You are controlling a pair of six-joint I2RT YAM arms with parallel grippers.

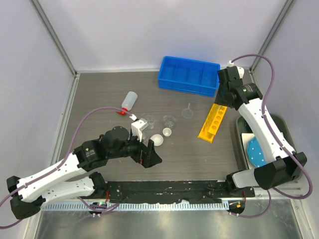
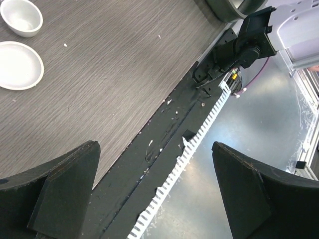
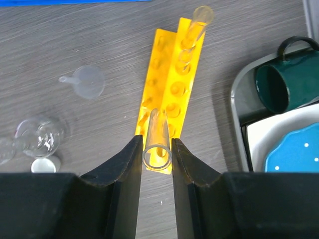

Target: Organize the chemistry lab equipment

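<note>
Right gripper (image 3: 157,152): jaws clamped on a glass tube (image 3: 158,130), its open mouth toward the camera and its length running out between the fingers. The tube hangs over the near end of the yellow rack (image 3: 172,84); I cannot tell whether it touches the rack. A second tube (image 3: 198,22) stands in a hole at the rack's far end, top of the wrist frame. Left of the rack and apart from it: a funnel (image 3: 88,82), spout pointing left. Lower left: a beaker (image 3: 40,134). Right edge: teal mug (image 3: 281,84) and blue dotted plate (image 3: 294,154) in a grey tray (image 3: 234,104).

Left gripper (image 2: 157,191): jaws wide apart, nothing between them, over the near edge of the table (image 2: 109,74). Two white dishes (image 2: 19,64) sit side by side, upper left of its wrist frame.

Overhead view: squeeze bottle (image 1: 128,102) lies on its side left of centre, red cap at its lower end. Blue bin (image 1: 189,74) at top centre, just above the rack's upper end.
</note>
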